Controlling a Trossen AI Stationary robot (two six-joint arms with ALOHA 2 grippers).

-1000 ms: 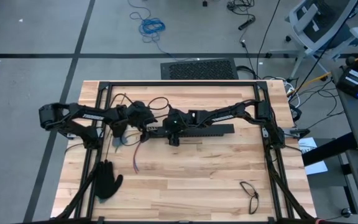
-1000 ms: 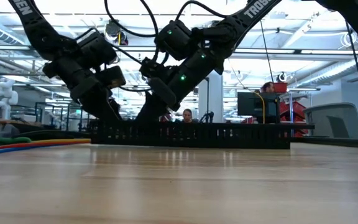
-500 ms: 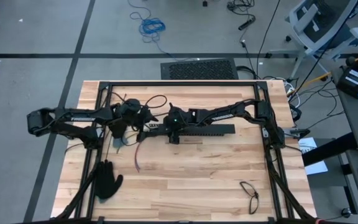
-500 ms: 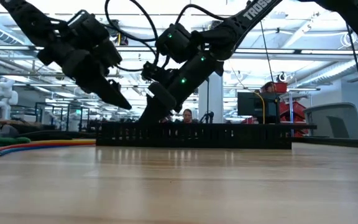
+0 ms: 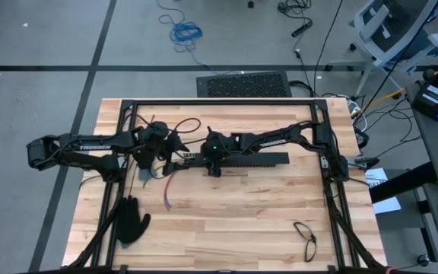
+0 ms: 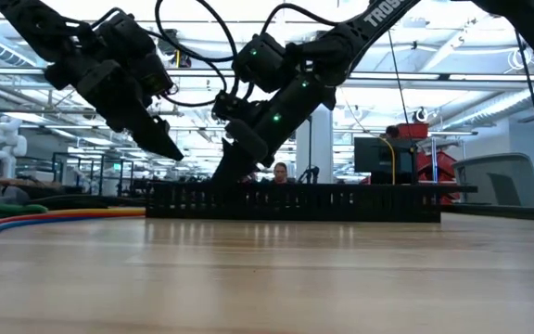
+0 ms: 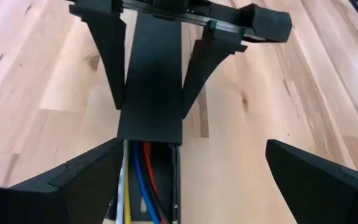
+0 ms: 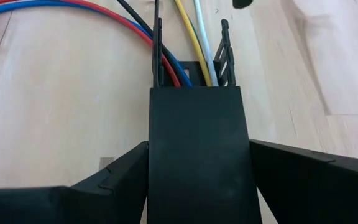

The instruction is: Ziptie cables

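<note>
The cables (image 5: pixel 166 190), red, blue, yellow and white wires, run into the left end of a long black slotted bar (image 5: pixel 242 160) lying across the table's middle. In the right wrist view the cables (image 8: pixel 185 43) come out of the bar's channel (image 8: pixel 194 74). My right gripper (image 5: pixel 206 158) is shut on the bar near that end. My left gripper (image 5: pixel 164 147) hangs open above the same end, touching nothing, with the cables (image 7: pixel 138 186) below its fingers. A thin dark strip (image 5: pixel 137 183), perhaps a ziptie, lies on the table's left part. My right gripper pinches the black bar's two long sides (image 8: pixel 154 155) between its two fingers (image 8: pixel 110 180), close to the end where the cables enter. The fingers slant down from the table's right and lie along the bar. The bar rests flat on the table.
A black glove (image 5: pixel 131 221) lies near the front left corner. Spectacles (image 5: pixel 306 237) lie at the front right. A black frame (image 5: pixel 219 103) runs along the table's far edge and both sides. Bare wood spreads across the near half.
My left gripper has risen off the bar's left end and drawn back toward the table's left edge, staying open. The right gripper, the bar and the cables have shifted slightly to the right.
</note>
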